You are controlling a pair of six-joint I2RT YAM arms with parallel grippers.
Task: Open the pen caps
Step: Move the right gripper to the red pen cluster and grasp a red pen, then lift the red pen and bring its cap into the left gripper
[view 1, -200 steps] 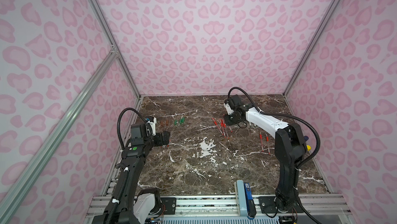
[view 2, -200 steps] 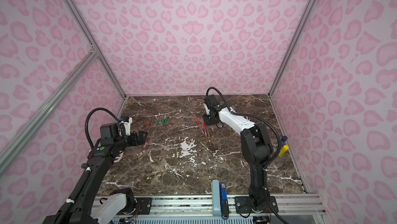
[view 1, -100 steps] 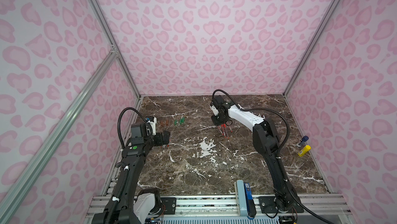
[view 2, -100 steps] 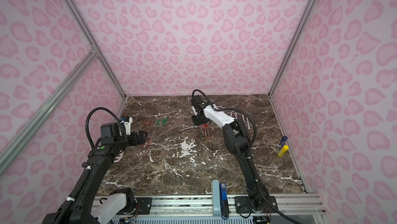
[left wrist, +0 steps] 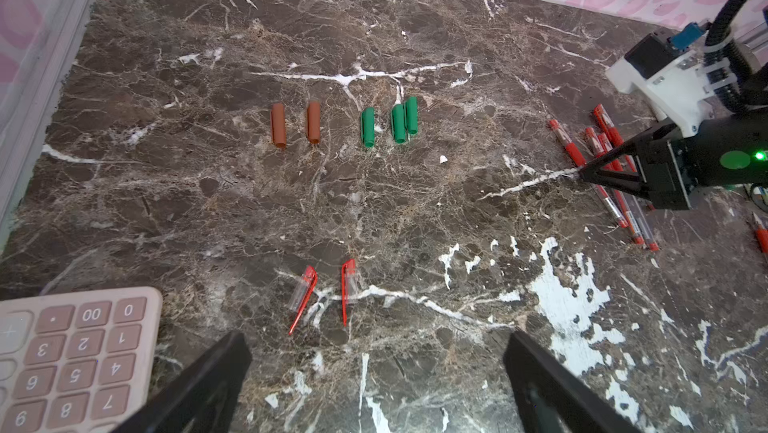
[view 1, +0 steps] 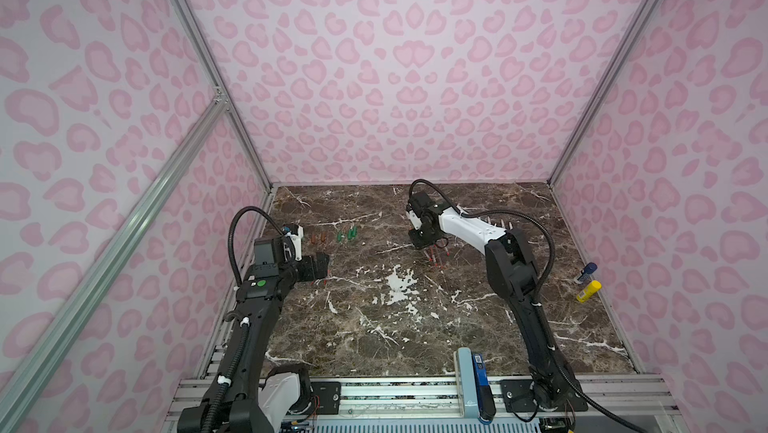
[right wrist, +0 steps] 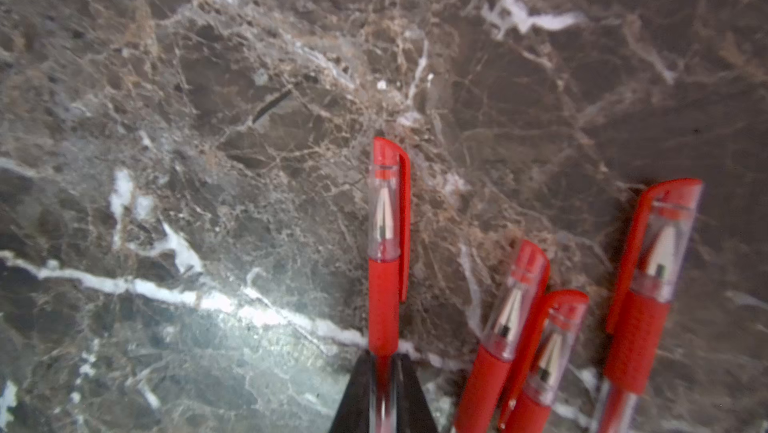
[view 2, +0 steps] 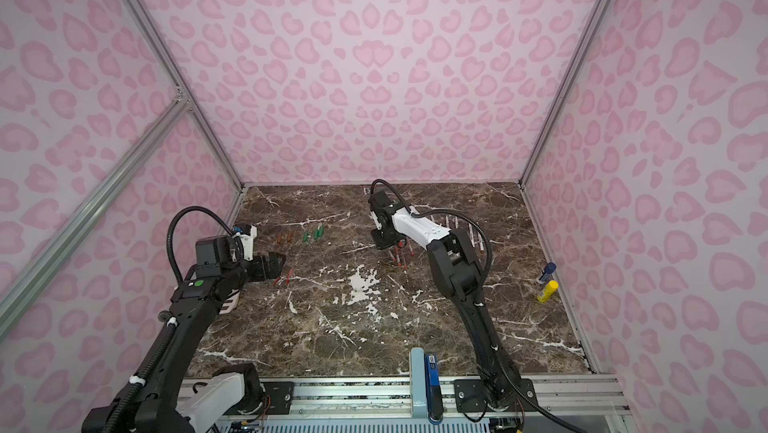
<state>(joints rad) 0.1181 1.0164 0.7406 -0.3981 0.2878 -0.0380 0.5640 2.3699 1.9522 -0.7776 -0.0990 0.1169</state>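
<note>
On the tabletop point(left wrist: 415, 210), seven loose caps point(left wrist: 368, 127) are lying before the left gripper point(left wrist: 376, 339), whose jaws are standing spread. The right gripper point(right wrist: 384, 393) is pinching one capped red pen point(right wrist: 383, 306) in its jaws; three capped neighbours point(right wrist: 509, 310) are waiting beside it.

Two brown caps point(left wrist: 278, 125) and three green caps point(left wrist: 368, 127) lie loose in a parallel row at the far left, two of the green ones touching. Nearer, two clear red-clipped caps point(left wrist: 348, 287) lie apart. At centre, a capped red pen point(right wrist: 384, 285) sits clamped in the right pincer point(right wrist: 384, 362), with more capped red pens point(right wrist: 511, 318) just beside it. Thin white pens point(view 2: 457, 223) lie far right.
</note>
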